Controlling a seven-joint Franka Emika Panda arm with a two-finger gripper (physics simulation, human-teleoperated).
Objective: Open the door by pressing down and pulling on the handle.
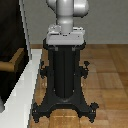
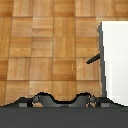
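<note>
The door [image 1: 10, 35] is a tall dark panel at the exterior view's left, set in a white frame [image 1: 29, 75]. Its golden-brown handle [image 1: 13, 60] juts from the panel about halfway up. The grey upper arm [image 1: 67, 10] shows above the pedestal; the gripper is in front of the pedestal's top. The wrist view looks down on wooden floor, with a white slab [image 2: 115, 60] at one side and a thin dark bar [image 2: 93, 60] jutting from it. The two gripper fingers show there, and nothing touches the handle.
The black columnar pedestal [image 1: 65, 75] with splayed feet [image 1: 45, 107] stands on the wooden floor [image 1: 107, 75], just beside the white frame. A dark lumpy band [image 2: 65, 107], the gripper's own hand, runs along one edge of the wrist view.
</note>
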